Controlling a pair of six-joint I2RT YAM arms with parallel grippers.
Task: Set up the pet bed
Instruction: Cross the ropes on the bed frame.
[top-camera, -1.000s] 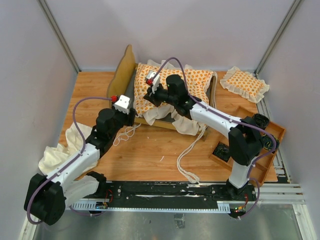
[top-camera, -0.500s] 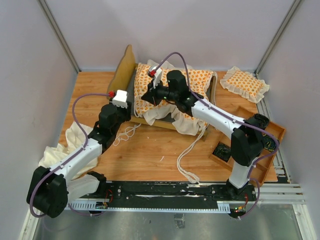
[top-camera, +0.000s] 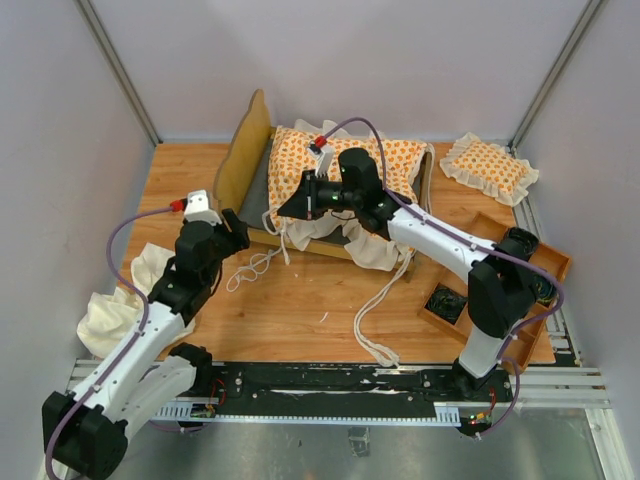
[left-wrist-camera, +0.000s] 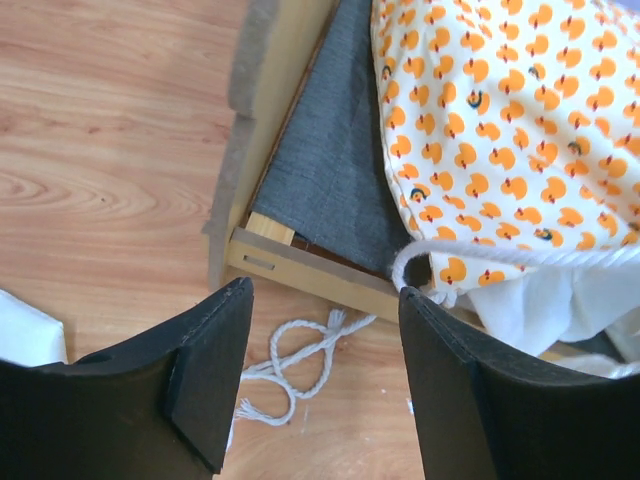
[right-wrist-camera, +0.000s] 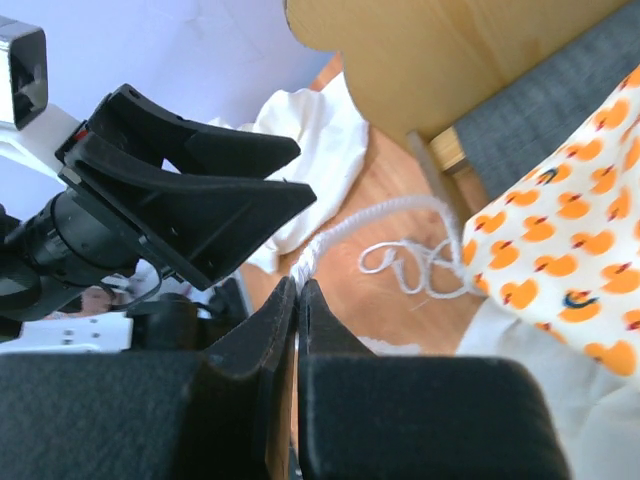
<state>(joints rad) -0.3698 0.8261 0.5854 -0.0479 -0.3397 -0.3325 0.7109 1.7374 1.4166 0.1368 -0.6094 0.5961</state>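
Right jaws are clenched flat on a tie string (right-wrist-camera: 370, 220), pinched at the very tips. The cord runs from them back to the near, headboard-side corner of the cushion (top-camera: 385, 165). Left jaws are spread & hold nothing. They hang just off the near corner of the bed frame (left-wrist-camera: 310, 272), w/ a slack cord (prob. the same one) passing close by one jaw tip in the left wrist view; contact can't be told. Cushion sits on the frame but bunched toward the foot end, ruffle spilling over the near rail. That leaves a strip of grey base (left-wrist-camera: 335, 170) bare btwn it & the headboard (top-camera: 245, 140). Frame's long axis runs headboard-to-foot, i.e. left-to-right across the table (top-camera: 190, 170) in the top view. The held cord leads off along that axis toward the headboard, prob. the way the cushion has to go. A second string (left-wrist-camera: 290, 365) lies in loose loops on the table just outside the frame corner, under the left jaws. Left arm (top-camera: 140, 335) is clearly nearer that one & the corner post; right arm (top-camera: 430, 235) reaches over the cushion itself. Judgement: the coming move is the right jaws letting go of the cord.
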